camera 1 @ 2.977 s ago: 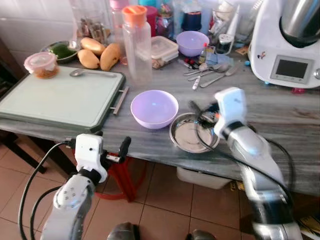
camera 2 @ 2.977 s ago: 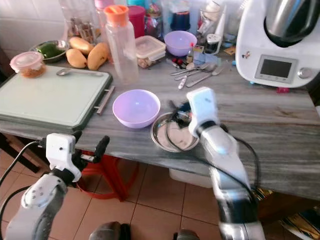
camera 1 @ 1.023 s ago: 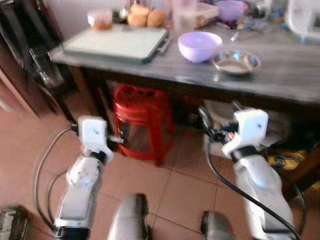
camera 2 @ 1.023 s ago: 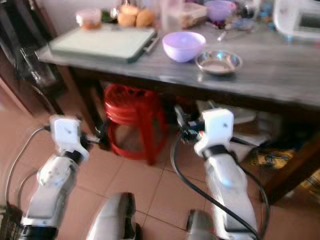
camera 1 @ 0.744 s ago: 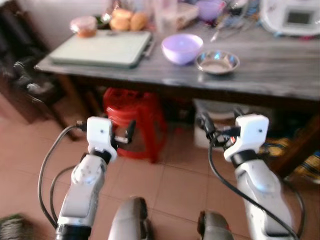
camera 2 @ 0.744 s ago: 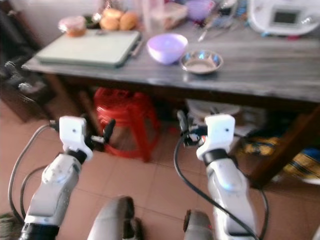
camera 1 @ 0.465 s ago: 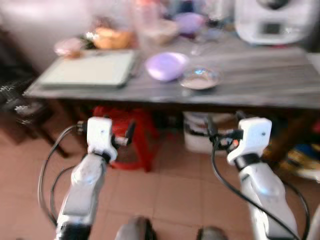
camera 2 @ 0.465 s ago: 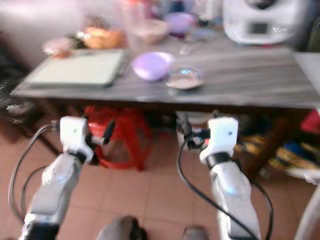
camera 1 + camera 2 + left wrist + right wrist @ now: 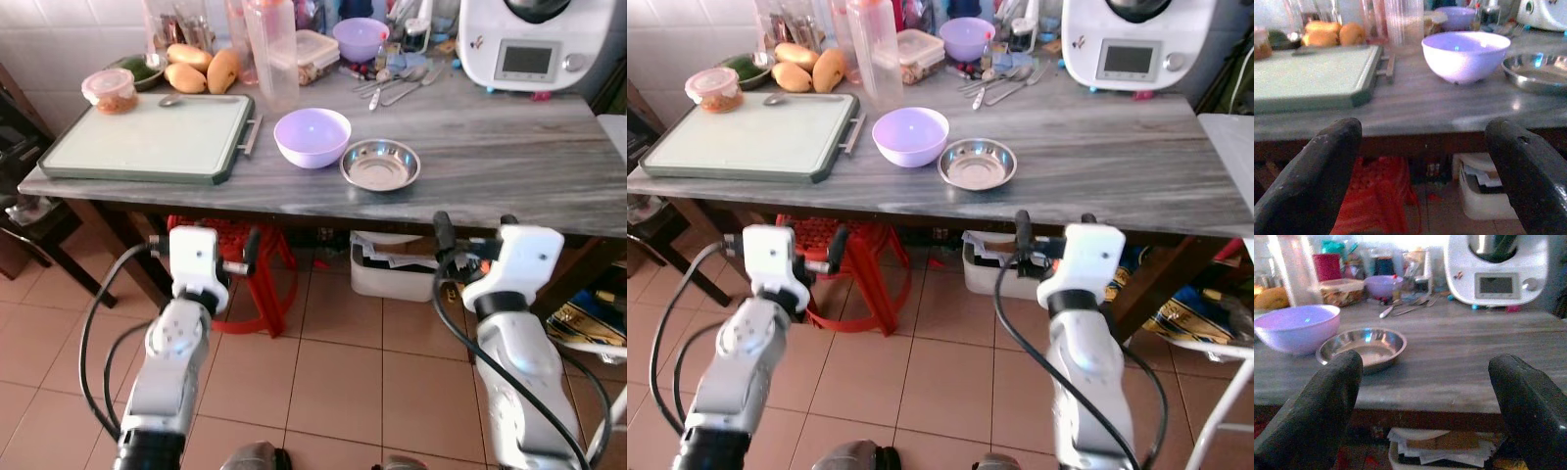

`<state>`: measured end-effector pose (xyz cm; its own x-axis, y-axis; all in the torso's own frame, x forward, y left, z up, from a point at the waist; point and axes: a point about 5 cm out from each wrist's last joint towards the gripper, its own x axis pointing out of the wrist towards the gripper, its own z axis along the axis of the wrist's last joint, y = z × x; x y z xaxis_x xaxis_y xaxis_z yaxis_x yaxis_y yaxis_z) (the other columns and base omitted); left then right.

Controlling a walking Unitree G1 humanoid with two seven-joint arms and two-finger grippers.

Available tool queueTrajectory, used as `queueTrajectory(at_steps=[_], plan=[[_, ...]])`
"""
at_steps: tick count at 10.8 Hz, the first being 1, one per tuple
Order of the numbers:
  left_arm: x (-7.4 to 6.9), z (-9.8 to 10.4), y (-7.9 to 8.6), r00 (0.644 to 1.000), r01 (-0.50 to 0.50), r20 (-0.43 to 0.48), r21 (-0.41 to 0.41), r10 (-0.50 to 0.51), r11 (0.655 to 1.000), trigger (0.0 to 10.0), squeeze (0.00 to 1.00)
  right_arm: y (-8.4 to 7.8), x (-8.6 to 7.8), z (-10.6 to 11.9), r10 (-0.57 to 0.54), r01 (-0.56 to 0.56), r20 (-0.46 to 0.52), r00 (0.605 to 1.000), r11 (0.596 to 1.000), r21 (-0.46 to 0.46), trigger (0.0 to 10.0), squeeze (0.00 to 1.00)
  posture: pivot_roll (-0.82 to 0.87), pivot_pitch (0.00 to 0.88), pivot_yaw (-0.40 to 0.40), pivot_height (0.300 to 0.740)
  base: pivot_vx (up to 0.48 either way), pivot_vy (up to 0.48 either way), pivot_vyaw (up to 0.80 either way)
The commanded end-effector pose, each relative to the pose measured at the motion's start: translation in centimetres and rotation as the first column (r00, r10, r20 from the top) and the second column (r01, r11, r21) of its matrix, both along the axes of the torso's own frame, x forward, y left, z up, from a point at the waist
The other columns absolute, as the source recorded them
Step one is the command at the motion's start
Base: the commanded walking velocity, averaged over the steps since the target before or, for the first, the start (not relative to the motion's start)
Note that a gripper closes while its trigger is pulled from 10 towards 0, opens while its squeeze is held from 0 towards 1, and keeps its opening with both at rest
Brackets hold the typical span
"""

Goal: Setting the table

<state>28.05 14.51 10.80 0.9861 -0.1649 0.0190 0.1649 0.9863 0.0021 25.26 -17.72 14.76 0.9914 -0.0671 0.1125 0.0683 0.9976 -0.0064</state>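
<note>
A purple bowl (image 9: 312, 136) and a shallow steel dish (image 9: 380, 164) sit side by side on the grey stone table (image 9: 509, 186), toward its front edge. Spoons and forks (image 9: 397, 83) lie loose farther back. My left gripper (image 9: 203, 242) and right gripper (image 9: 474, 227) are both open and empty. They hang in front of the table, higher than its top, over the tiled floor. Past the left fingers (image 9: 1317, 171) the wrist view looks at the bowl (image 9: 1465, 55). Past the right fingers (image 9: 1327, 401) it looks at the dish (image 9: 1362, 344).
A green cutting board (image 9: 147, 137) fills the table's left part, with mangoes (image 9: 201, 69), a tall bottle (image 9: 271, 54) and a lidded tub (image 9: 109, 90) behind it. A white kitchen machine (image 9: 524, 44) stands back right. Under the table are a red stool (image 9: 235, 245) and a white box (image 9: 392, 269).
My right gripper, which was at the steel dish, has drawn back. The camera has backed away from the table; the dish and bowl stay put.
</note>
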Motion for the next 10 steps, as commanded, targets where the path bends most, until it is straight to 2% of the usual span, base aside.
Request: queueTrajectory(at_steps=[1, 2, 4, 8, 10], plan=[[0.0, 0.0, 0.8, 1.0, -0.027, -0.002, 0.009, 0.027, 1.0, 10.0, 0.0, 0.3, 0.1, 0.3, -0.004, 0.004, 0.019, 1.0, 1.0, 0.013, 10.0, 0.0, -0.06, 0.0, 0.063, 0.74, 0.0, 0.0, 0.0], [-0.3, -0.3, 1.1, 0.999, -0.034, -0.015, 0.002, 0.034, 0.999, 10.0, 0.0, 0.1, -0.2, -0.1, -0.017, 0.017, -0.007, 1.0, 1.0, 0.022, 10.0, 0.0, -0.05, 0.0, 0.067, 0.74, 0.0, 0.0, 0.0], [-1.1, -1.0, 1.1, 0.999, -0.024, -0.047, 0.007, 0.025, 1.0, 10.0, 0.0, 0.1, -1.1, -0.8, -0.017, 0.017, -0.026, 1.0, 1.0, 0.004, 10.0, 0.0, -0.06, 0.0, 0.068, 0.74, 0.0, 0.0, -0.72], [-1.9, -1.3, 0.8, 0.998, -0.011, -0.061, 0.006, 0.012, 1.0, 10.0, 0.0, 0.0, -1.2, -1.1, -0.045, 0.041, -0.079, 0.996, 0.998, -0.052, 10.0, 0.0, -0.06, 0.0, 0.062, 0.74, 0.0, 0.0, 0.0], [-1.9, -1.3, 0.8, 0.998, -0.011, -0.061, 0.006, 0.012, 1.0, 10.0, 0.0, 0.0, -1.2, -1.1, -0.045, 0.041, -0.079, 0.996, 0.998, -0.052, 10.0, 0.0, -0.06, 0.0, 0.062, 0.74, 0.0, 0.0, 0.0]])
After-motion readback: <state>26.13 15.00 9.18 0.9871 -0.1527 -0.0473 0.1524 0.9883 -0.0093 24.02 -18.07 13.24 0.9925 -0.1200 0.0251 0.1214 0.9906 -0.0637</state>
